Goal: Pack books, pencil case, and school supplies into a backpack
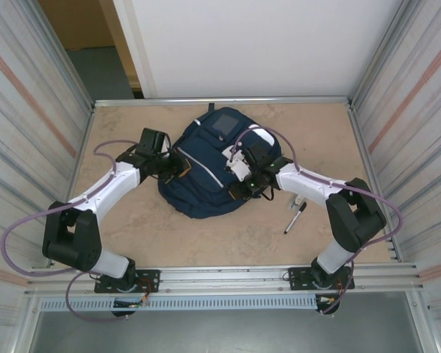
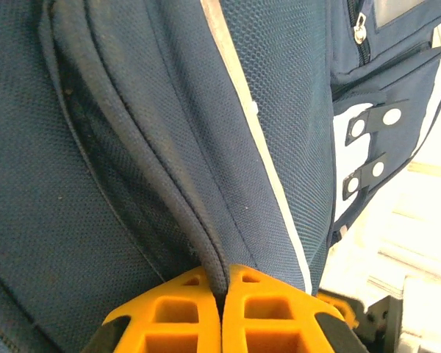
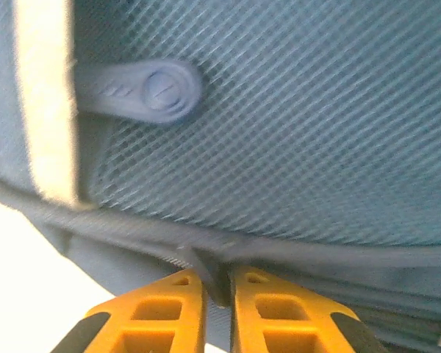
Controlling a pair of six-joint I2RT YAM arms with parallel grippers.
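Top external view: left hand [image 1: 173, 166] pinches cloth of the navy backpack [image 1: 202, 193], right hand holds a zipper pull, and the black marker pen [image 1: 295, 218] lies unpacked on the desk [image 1: 206, 239].

The right gripper [image 3: 218, 278] pinches a backpack [image 3: 294, 147] zipper pull.

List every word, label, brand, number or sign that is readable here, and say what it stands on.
No text can be read in these views.
The front patch on the backpack: too small to read.
The rubber pull tab on the mesh: embossed marks, blurred.
The black marker pen: any print is too small to tell.
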